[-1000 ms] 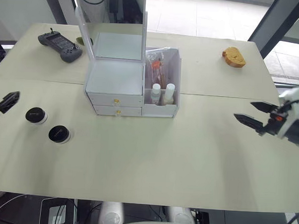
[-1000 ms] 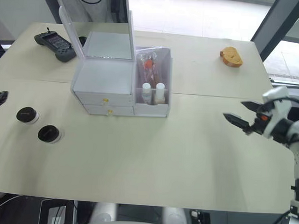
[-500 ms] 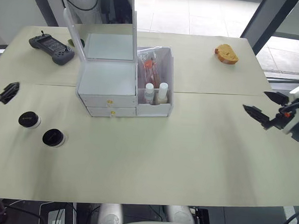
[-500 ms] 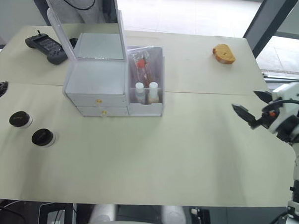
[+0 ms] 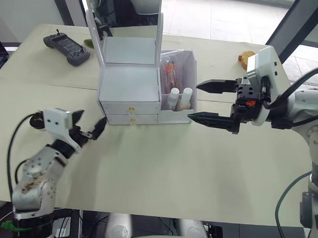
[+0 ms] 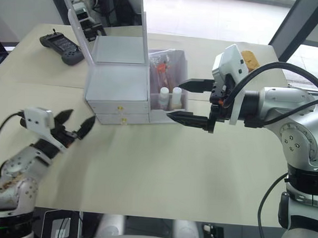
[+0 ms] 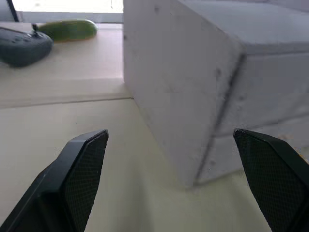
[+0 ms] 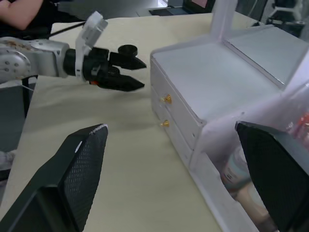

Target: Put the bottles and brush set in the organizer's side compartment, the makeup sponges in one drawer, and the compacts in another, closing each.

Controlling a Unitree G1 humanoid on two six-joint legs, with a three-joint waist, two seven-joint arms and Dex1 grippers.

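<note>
Organizer [image 5: 129, 91] sits mid-table on the beige table [image 5: 162, 166], mirror lid [image 5: 124, 12] hinged up at the far side, both gold-knobbed drawers [image 5: 130, 113] closed. Nearest: left gripper [image 5: 88, 125] hovers low over the table, just left of the organizer's near left corner, fingers spread wide, nothing between them; the left wrist view has that corner right ahead, between the two fingers [image 7: 82, 169]. One compact [image 5: 37, 121] peeks out behind the left wrist, on the table at the left. Right gripper [image 5: 212, 103] is just right of the side compartment [image 5: 182, 93], fingers wide apart, one above the other, pointing left at it, empty, not touching it. Inside the side compartment: two white-capped bottles [image 5: 180, 99] stand upright at its near end behind the low front wall, brush set [image 5: 169, 72] stands tilted behind them, pink-red handles visible through the pouch. Far left: black controller [image 5: 67, 43] with a green item [image 7: 67, 29] just beside it. Far right: orange-brown lump [image 5: 246, 58], partly hidden by the right wrist.
</note>
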